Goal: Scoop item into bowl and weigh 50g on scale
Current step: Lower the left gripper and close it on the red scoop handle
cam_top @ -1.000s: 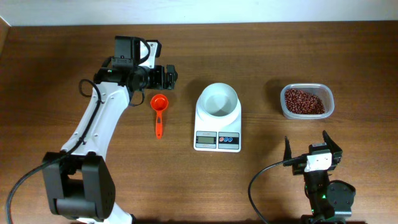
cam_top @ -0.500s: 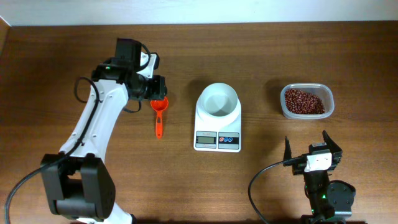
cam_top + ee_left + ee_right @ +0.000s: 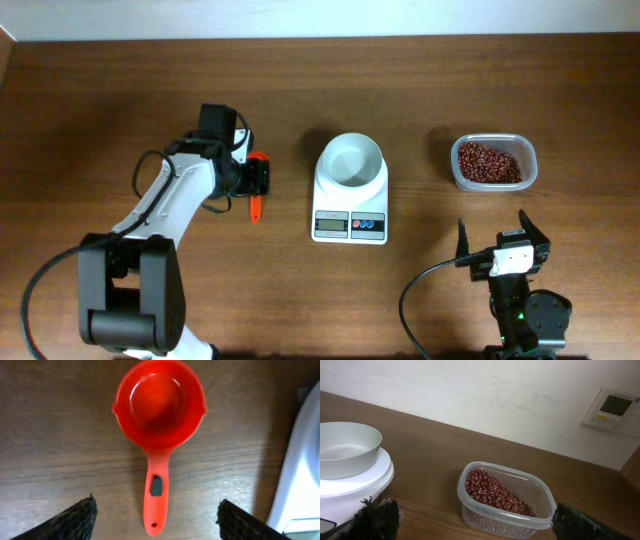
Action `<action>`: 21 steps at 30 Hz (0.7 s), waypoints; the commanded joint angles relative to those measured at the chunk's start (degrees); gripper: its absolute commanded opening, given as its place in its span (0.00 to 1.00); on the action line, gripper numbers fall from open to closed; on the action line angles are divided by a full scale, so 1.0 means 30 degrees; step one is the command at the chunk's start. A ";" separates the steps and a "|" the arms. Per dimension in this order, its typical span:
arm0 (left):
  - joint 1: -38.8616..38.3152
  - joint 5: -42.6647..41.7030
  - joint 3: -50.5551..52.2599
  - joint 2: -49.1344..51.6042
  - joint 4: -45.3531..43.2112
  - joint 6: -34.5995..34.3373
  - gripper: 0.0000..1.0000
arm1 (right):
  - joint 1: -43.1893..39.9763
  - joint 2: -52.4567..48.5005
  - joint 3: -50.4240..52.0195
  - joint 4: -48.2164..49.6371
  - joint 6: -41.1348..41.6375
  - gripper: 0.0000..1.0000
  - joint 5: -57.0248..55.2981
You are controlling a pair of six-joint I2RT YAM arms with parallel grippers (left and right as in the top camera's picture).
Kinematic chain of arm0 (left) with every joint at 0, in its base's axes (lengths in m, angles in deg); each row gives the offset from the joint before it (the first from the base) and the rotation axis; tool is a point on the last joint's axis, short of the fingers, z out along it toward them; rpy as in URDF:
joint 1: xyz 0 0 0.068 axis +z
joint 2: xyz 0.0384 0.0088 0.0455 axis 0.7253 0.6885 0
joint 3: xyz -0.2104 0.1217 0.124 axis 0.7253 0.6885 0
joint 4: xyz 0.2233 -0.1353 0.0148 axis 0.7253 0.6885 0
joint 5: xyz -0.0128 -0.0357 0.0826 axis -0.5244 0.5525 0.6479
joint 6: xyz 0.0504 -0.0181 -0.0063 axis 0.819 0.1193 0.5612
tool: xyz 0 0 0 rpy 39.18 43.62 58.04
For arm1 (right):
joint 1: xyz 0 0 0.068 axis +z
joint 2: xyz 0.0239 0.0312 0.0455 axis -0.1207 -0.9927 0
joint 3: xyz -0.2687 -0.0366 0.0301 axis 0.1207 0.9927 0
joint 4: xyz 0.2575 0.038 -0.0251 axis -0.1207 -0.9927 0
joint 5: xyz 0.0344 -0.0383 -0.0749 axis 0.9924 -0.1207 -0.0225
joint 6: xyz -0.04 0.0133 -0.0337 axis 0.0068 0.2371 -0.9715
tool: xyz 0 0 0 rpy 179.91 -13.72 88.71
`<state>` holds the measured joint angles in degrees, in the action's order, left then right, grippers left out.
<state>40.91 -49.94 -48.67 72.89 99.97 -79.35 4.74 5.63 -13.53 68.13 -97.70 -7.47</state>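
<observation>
Scoop vs left gripper: the red scoop [image 3: 159,407] lies flat on the table [image 3: 300,300], directly under the left gripper [image 3: 156,505]. Its handle runs down between the 2 fingers [image 3: 75,520], and neither finger touches it.
Left gripper state: jaws apart, one on each side of the handle, gripping nothing.
Scoop in overhead view: left of centre, mostly covered by the gripper. Only a bit of the cup [image 3: 259,157] and the handle tip below it show.
Left arm pose: the left arm [image 3: 165,205] rises from the lower left of the overhead frame and reaches up and right. Its wrist is turned down over the scoop.
Scoop axis: the long axis runs top to bottom in both views, with the empty cup toward the top and the handle tip toward the bottom.
Scale: the white scale [image 3: 350,203] sits at frame centre, just right of the scoop and apart from it.
Bowl: the white bowl [image 3: 350,160] stands empty on the scale.
Beans: the red-brown beans [image 3: 489,162] are heaped in a clear tub [image 3: 533,160] at the right, well apart from the scoop.
Right gripper: the right gripper [image 3: 493,235] is at the lower right with jaws wide apart, holding nothing and facing the tub.
</observation>
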 commanded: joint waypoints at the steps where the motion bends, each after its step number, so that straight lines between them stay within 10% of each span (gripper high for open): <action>1: 0.0109 0.0146 0.2142 0.0153 -0.3504 -0.0044 0.75 | 0.0102 0.0066 0.0095 -0.0131 0.0131 0.99 -0.0117; 3: 0.0109 0.0131 0.3264 0.0153 -0.5049 -0.0102 0.61 | 0.0102 0.0066 0.0095 -0.0131 0.0131 0.99 -0.0117; 11: -0.0874 0.2492 0.4452 0.0153 -0.6550 -0.0197 0.60 | 0.0102 0.0066 0.0095 -0.0131 0.0131 0.99 -0.0117; 17: -0.1355 0.2404 0.4459 0.0153 -0.6965 -0.0197 0.99 | 0.0102 0.0066 0.0095 -0.0131 0.0131 0.99 -0.0117; 21: -0.1355 0.2404 0.4459 0.0153 -0.7147 -0.0197 0.99 | 0.0102 0.0066 0.0095 -0.0131 0.0131 0.99 -0.0109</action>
<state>36.95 -43.54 -35.84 72.93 78.79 -80.01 4.74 5.61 -13.53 68.13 -97.70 -7.47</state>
